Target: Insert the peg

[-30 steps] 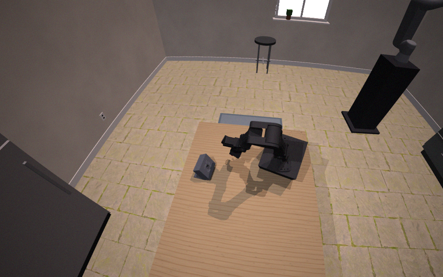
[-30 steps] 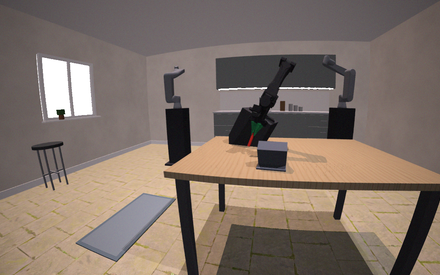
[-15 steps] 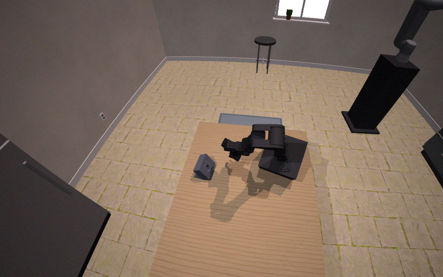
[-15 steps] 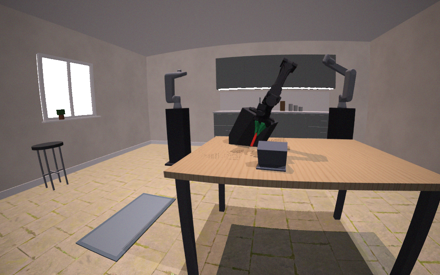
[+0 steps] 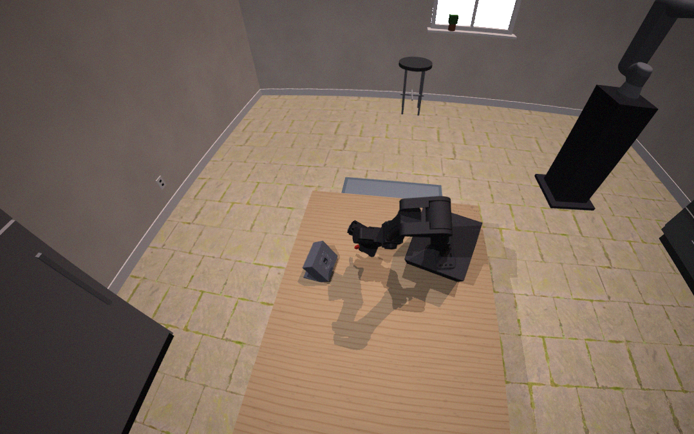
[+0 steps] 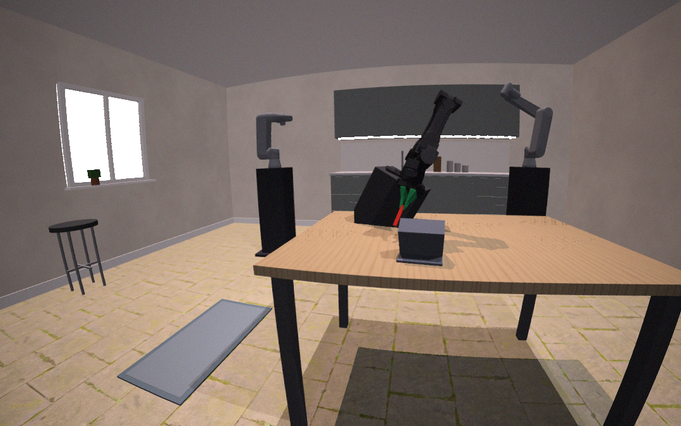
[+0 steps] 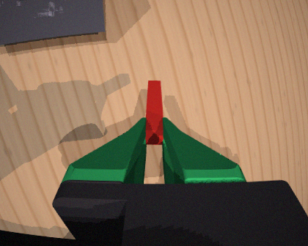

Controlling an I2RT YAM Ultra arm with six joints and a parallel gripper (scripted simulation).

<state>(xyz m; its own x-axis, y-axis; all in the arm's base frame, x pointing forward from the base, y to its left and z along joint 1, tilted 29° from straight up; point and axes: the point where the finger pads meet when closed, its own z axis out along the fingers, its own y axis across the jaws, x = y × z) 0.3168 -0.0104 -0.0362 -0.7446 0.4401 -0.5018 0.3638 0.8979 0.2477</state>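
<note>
My gripper (image 7: 154, 124) (image 6: 408, 197) (image 5: 360, 243) has green fingers and is shut on a red peg (image 7: 154, 105) (image 6: 398, 215) (image 5: 356, 246). The peg sticks out ahead of the fingertips and hangs above the wooden table (image 5: 371, 345) (image 6: 517, 259) (image 7: 244, 57). The grey sloped panel (image 5: 320, 260) (image 6: 421, 238) (image 7: 63, 8) stands on the table, with a square hole (image 5: 325, 261) in its face. In the wrist view the panel is at the top left, well apart from the peg tip. In the exterior view only the panel's back shows, and the hole is hidden.
The arm's black base plate (image 5: 459, 248) sits on the table to the right of the gripper. A grey mat (image 6: 199, 347) lies on the floor beside the table. Black pedestals (image 6: 275, 209) (image 6: 527, 190) with other arms stand behind it.
</note>
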